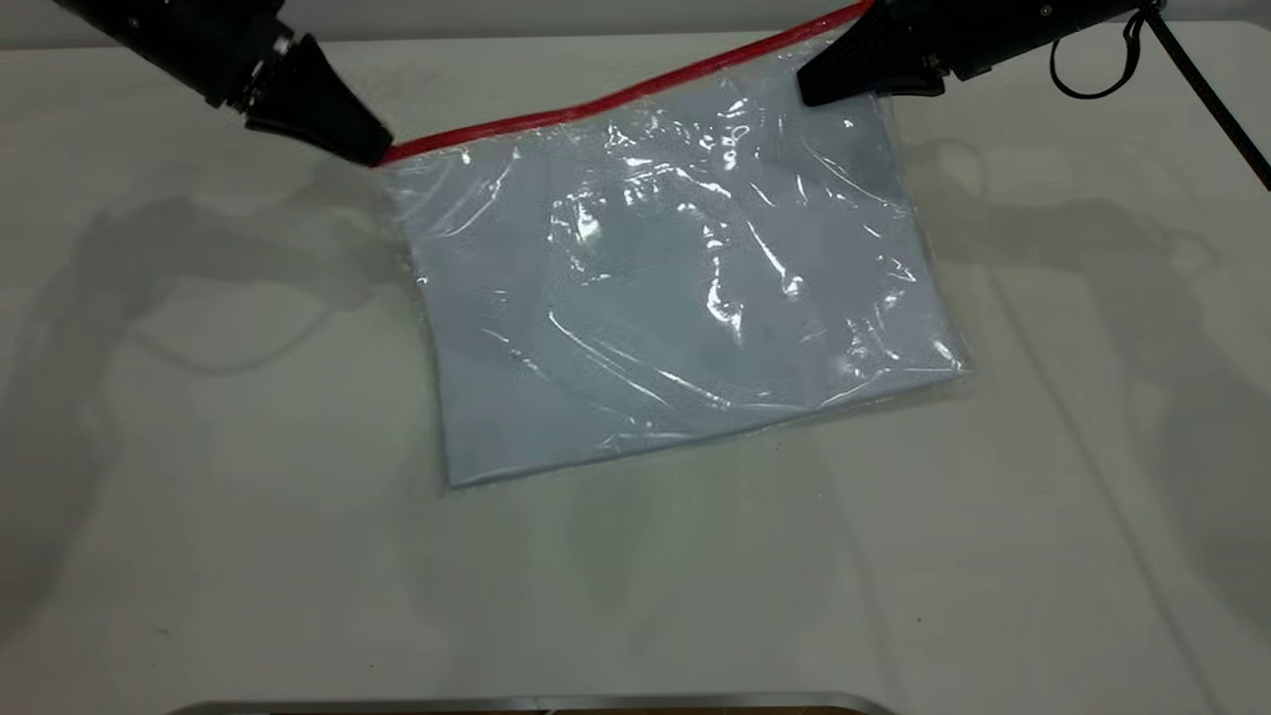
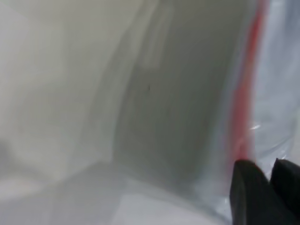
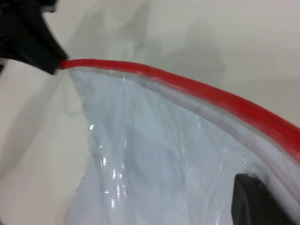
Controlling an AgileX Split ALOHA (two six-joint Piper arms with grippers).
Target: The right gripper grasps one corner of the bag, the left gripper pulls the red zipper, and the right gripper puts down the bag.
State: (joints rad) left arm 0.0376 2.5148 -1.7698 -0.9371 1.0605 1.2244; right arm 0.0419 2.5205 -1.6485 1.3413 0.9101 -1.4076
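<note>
Matte off-white tabletop (image 1: 199,497) fills the exterior view, shadowed by both arms. On it lies the bag (image 1: 675,288), a crinkled, glossy clear pouch with white paper (image 1: 556,397) inside, its far edge lifted. Along that edge runs the red zipper (image 1: 616,99). The left gripper (image 1: 372,149) pinches the zipper's near end; the right gripper (image 1: 809,84) clamps the corner of the bag (image 1: 844,40), partly hidden. From the left wrist, blurred dark fingertips (image 2: 248,192) close at the red zipper (image 2: 241,117). From the right wrist, only one finger (image 3: 253,201) shows against the bag (image 3: 164,164), beneath the zipper (image 3: 197,89).
</note>
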